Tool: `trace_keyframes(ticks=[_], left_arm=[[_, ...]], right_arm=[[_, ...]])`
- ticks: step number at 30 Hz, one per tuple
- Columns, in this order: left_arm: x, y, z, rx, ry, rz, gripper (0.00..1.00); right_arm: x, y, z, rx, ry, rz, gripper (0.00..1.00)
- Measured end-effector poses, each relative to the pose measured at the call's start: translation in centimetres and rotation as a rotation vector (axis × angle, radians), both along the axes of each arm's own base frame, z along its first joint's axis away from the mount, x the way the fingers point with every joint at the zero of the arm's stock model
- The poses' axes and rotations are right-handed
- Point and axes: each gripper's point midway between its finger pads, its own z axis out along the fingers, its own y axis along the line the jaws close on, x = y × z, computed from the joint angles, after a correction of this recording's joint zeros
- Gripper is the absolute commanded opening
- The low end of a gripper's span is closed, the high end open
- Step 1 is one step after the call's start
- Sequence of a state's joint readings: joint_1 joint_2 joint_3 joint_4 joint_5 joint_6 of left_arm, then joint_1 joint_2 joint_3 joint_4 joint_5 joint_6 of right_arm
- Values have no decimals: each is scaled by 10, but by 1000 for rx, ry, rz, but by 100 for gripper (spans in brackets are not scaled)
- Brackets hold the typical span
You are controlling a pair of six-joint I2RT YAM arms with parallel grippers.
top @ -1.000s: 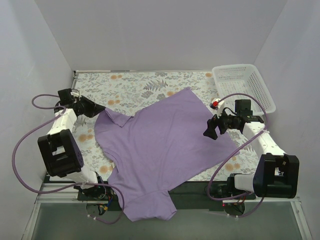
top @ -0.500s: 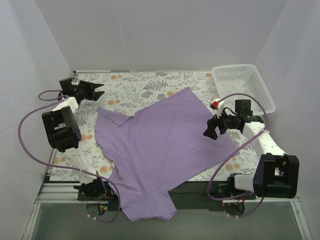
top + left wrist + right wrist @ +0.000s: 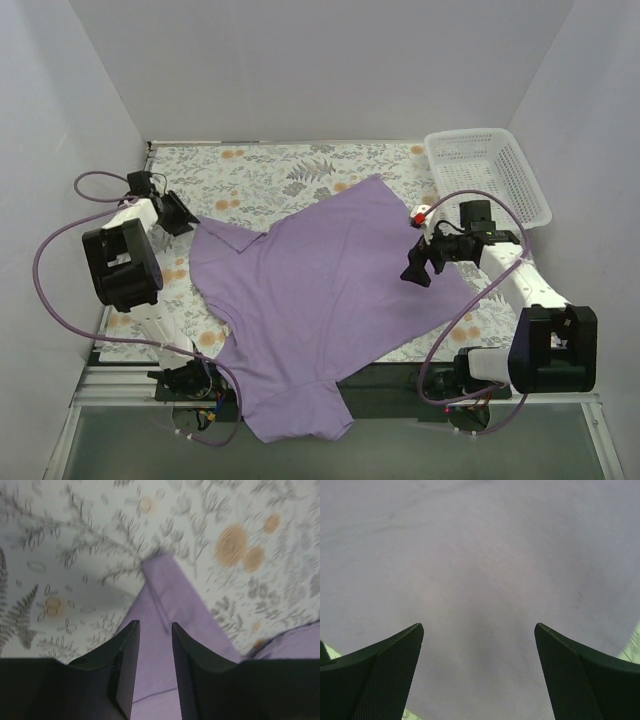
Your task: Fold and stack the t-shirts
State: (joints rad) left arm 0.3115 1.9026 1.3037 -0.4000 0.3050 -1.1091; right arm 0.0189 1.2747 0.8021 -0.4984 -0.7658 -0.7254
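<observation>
The lavender t-shirt (image 3: 320, 290) lies spread out, skewed across the floral table, with one sleeve hanging over the near edge. My left gripper (image 3: 182, 217) is at the shirt's left sleeve corner. In the left wrist view the gripper (image 3: 155, 626) has its jaws a narrow gap apart, and the sleeve (image 3: 172, 592) lies below and ahead of them. My right gripper (image 3: 416, 268) hovers over the shirt's right side. In the right wrist view it (image 3: 479, 627) is wide open and empty, with plain purple cloth (image 3: 480, 555) filling the frame.
A white mesh basket (image 3: 487, 175) stands at the back right corner. The floral tablecloth (image 3: 270, 172) shows bare behind the shirt. Grey walls enclose the table on three sides. Purple cables loop beside both arms.
My left gripper swung back off the sleeve toward the far left corner, then came back down beside the sleeve corner. My right gripper shifted slightly left over the shirt.
</observation>
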Motion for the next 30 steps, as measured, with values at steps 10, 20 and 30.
trace_keyframes(ticks=[10,20,30], left_arm=[[-77,-9,18,136,-29,12,63],[-23,3,-12,95,16,-10,41],[-3,10,-27,86,73,-10,33]], right_arm=[[-36,113,6,-87,-100,530,98],[-33,95,-29,-164,-62,451,98],[-22,85,-26,-157,-81,399,98]])
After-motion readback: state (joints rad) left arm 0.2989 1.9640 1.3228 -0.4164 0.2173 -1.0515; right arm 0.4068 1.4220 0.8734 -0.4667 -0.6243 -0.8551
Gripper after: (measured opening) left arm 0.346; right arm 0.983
